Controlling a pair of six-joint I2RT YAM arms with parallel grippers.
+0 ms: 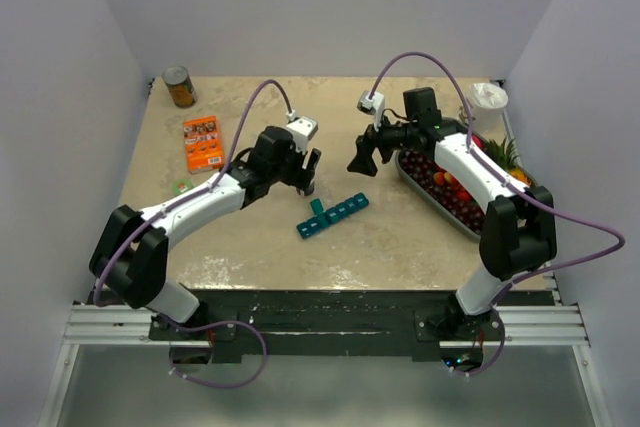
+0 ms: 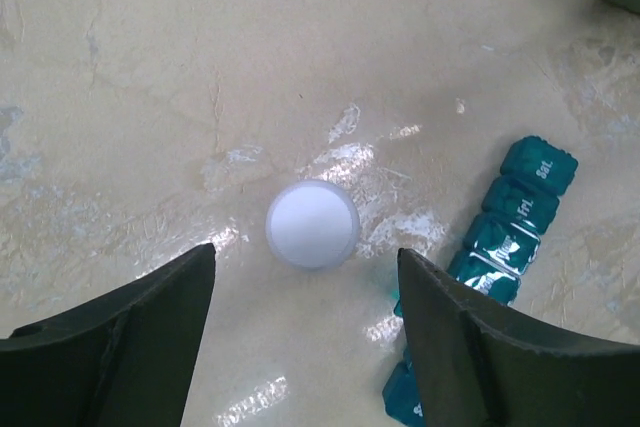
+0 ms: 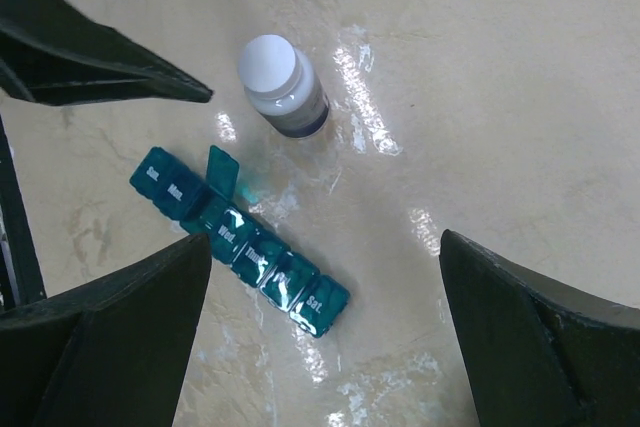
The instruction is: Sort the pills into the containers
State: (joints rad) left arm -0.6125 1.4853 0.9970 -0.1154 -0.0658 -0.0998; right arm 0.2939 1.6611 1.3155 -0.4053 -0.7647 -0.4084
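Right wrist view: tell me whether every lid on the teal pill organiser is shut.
No: on the pill organiser, one lid, between the Mon and Wed compartments, stands flipped up.

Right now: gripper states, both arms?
Left gripper: open, empty, above the white-capped bottle.
Right gripper: open, empty.

Bright even light, sharp focus, wet-looking glare on tabletop [image 3: 365,77]
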